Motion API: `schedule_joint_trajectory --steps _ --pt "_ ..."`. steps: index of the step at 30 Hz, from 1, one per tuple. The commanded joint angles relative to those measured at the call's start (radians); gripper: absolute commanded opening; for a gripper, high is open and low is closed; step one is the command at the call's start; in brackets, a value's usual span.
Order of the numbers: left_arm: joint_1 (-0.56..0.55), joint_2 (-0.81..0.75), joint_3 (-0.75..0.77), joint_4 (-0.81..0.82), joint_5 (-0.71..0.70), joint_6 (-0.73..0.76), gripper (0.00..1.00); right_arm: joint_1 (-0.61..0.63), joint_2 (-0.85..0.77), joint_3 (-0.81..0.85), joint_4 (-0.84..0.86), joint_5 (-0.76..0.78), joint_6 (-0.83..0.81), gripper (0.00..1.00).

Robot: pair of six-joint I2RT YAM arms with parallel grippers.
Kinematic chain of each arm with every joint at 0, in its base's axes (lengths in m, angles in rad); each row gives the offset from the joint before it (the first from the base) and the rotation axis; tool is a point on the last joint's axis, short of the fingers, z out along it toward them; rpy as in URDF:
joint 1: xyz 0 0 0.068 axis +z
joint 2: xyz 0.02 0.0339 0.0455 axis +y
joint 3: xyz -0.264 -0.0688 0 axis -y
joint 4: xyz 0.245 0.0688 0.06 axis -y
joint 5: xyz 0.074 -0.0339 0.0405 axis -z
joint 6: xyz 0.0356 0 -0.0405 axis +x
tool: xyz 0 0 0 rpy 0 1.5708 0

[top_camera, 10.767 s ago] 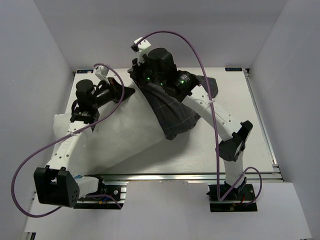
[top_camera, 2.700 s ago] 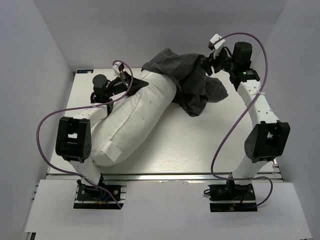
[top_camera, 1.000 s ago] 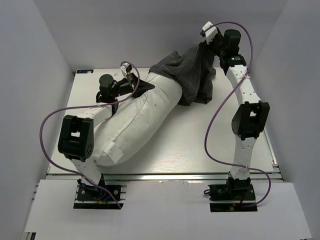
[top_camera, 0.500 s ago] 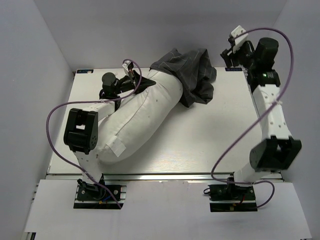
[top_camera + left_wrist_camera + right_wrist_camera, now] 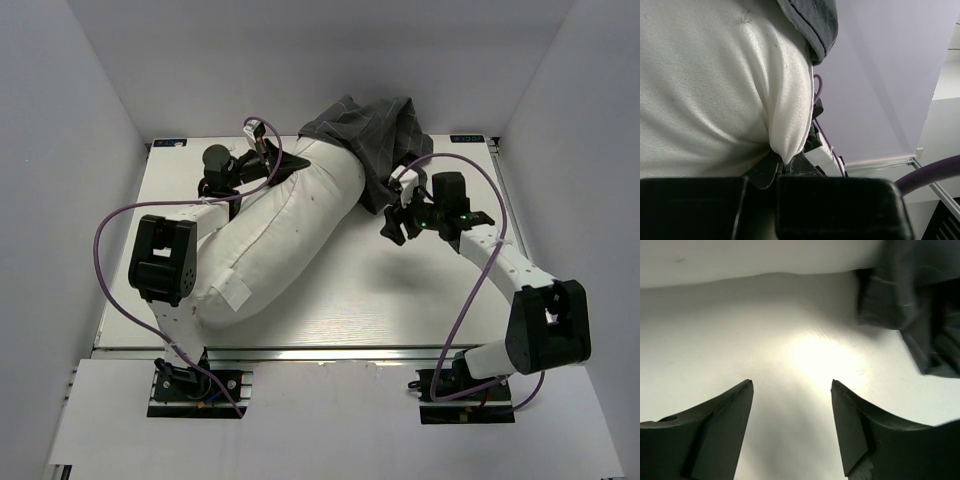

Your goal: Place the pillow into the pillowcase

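One end of the pillow (image 5: 275,240) sits inside the pillowcase (image 5: 375,130). The rest lies bare, stretched diagonally across the surface (image 5: 420,300) from near left to far middle. The left end effector (image 5: 785,159) is clamped on a fold of the pillow's edge, just beside the pillowcase's rim. The right end effector (image 5: 790,387) hangs low over the surface, fingers apart and holding nothing, near the loose grey cloth bunched at the pillow's right side. The step in hand appears to be drawing the pillowcase down over the pillow. The next move likely calls for the right end effector to seize the cloth at the opening and pull it toward the near end while the left one anchors the pillow.
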Motion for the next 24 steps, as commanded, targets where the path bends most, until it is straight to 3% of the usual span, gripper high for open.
schedule_joint_trajectory --steps 1,18,20,22,23,24 --pt "0.005 -0.017 0.027 0.061 -0.041 -0.009 0.00 0.006 0.025 0.023 0.217 0.175 0.080 0.70" --pt "0.007 -0.037 0.005 0.067 -0.040 -0.010 0.00 0.017 0.356 0.256 0.423 0.210 0.154 0.69" --pt "0.007 -0.037 0.002 0.067 -0.041 -0.012 0.00 0.017 0.378 0.285 0.427 0.199 0.156 0.60" --pt "0.008 -0.037 0.002 0.068 -0.041 -0.014 0.00 0.012 0.370 0.288 0.423 0.147 0.146 0.43" --pt "0.008 -0.036 0.002 0.068 -0.040 -0.014 0.00 0.010 0.342 0.284 0.418 0.111 0.143 0.27" --pt "0.011 -0.034 0.004 0.070 -0.041 -0.014 0.00 0.009 0.320 0.276 0.412 0.034 0.137 0.19"
